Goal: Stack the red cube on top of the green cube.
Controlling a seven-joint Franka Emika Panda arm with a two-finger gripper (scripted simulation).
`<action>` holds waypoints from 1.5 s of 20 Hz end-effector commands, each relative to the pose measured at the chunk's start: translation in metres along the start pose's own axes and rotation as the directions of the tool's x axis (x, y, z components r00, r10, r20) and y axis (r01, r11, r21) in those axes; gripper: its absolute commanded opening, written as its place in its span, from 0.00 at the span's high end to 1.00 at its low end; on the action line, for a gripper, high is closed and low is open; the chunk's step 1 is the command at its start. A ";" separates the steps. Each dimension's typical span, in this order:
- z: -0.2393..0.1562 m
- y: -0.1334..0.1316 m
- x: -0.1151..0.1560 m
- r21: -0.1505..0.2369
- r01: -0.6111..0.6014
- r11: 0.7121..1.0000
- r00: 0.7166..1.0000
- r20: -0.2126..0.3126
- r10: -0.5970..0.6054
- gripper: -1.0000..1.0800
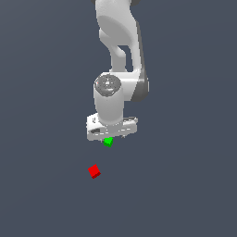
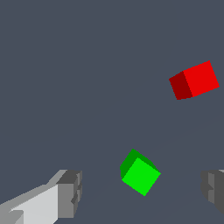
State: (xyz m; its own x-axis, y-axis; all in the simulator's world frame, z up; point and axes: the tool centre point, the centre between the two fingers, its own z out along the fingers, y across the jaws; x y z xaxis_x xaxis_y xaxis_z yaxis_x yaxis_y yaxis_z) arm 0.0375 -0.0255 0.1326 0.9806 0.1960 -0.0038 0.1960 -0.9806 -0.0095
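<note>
- Your jaws are spread wide, empty, above the green cube (image 2: pixel 140 173)
- Your red cube (image 2: pixel 195 80) sits apart on the worktop (image 1: pixel 185 185)

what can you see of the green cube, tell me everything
The green cube is a tiny, plain, bright green block with flat matte faces. It sits on the dark grey floor, turned at an angle. In the wrist view it lies between the open pincer's fingers, nothing touching it. The red cube lies apart from it.
</note>
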 end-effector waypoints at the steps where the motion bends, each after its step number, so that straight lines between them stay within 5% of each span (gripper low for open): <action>1: 0.007 0.014 0.007 -0.001 0.042 0.999 0.999 0.000 -0.042 0.04; 15: 0.043 0.078 0.057 -0.007 0.251 0.968 0.968 0.000 -0.251 0.04; 30: 0.060 0.104 0.089 -0.010 0.353 0.935 0.936 0.000 -0.353 0.04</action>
State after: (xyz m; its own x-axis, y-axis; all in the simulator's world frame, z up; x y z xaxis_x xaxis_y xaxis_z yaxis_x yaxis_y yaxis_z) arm 0.1427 -0.1087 0.0721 0.8515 0.5243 -0.0004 0.5243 -0.8515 -0.0006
